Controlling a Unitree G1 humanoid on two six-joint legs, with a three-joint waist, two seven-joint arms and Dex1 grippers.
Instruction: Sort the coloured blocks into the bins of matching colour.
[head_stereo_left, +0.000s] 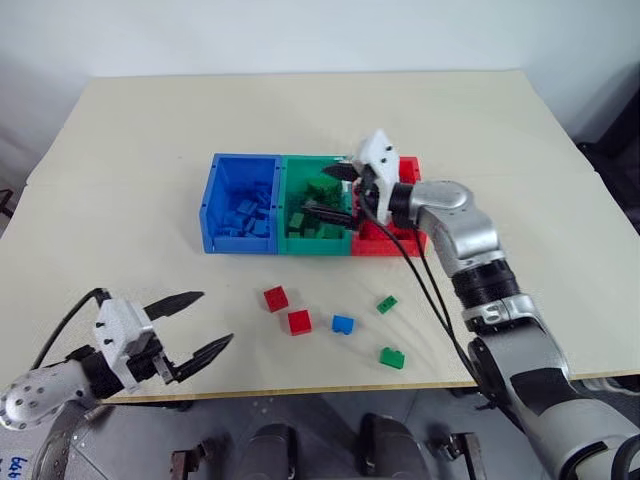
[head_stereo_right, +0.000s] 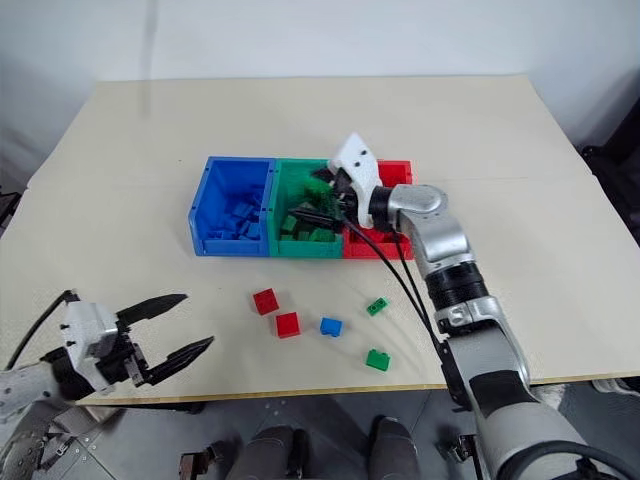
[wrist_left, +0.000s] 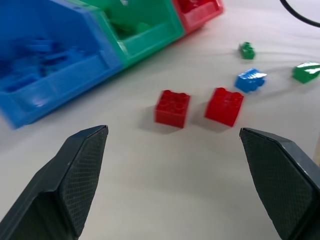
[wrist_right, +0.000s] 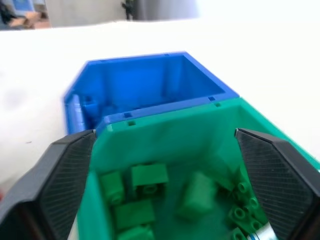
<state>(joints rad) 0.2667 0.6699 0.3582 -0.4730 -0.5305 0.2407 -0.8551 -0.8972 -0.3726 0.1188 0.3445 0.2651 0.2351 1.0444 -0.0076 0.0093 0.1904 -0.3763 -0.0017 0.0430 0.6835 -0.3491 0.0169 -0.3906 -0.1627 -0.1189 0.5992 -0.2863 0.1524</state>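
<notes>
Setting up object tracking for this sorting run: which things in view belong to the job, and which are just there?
Job:
- blue bin, green bin, red bin
- loose blocks: two red, one blue, two green
- left gripper and right gripper, both open

Just there:
- table

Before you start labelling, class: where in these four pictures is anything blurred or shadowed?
Left wrist view: the blue bin is soft and blurred, while the two red blocks stay fairly crisp with faint shadows. Right wrist view: a green block in the green bin looks smeared. Head views: even light, soft shadows.
</notes>
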